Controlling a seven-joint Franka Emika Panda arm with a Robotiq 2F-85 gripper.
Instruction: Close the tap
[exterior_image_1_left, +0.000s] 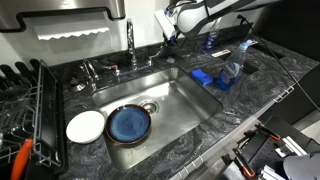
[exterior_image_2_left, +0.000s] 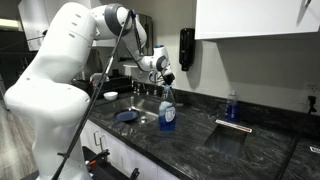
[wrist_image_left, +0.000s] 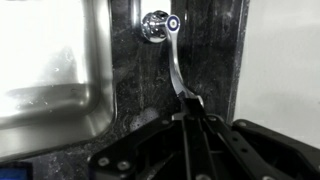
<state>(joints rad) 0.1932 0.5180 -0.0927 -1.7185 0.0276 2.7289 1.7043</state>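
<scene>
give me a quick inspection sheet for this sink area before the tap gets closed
surface: dark marbled counter around a steel sink
job's things: tap upright behind the sink; its lever reaches the gripper in the wrist view
clutter: white plate on the counter, blue plate in the sink, dish rack beside it, soap bottle on the counter
gripper: at the lever's end, open or shut cannot be told
cables: thin dark line, likely a cable, hangs past the arm
surroundings: white cupboard and black dispenser on the wall

No text, label, brand or number is legible in any view.
</scene>
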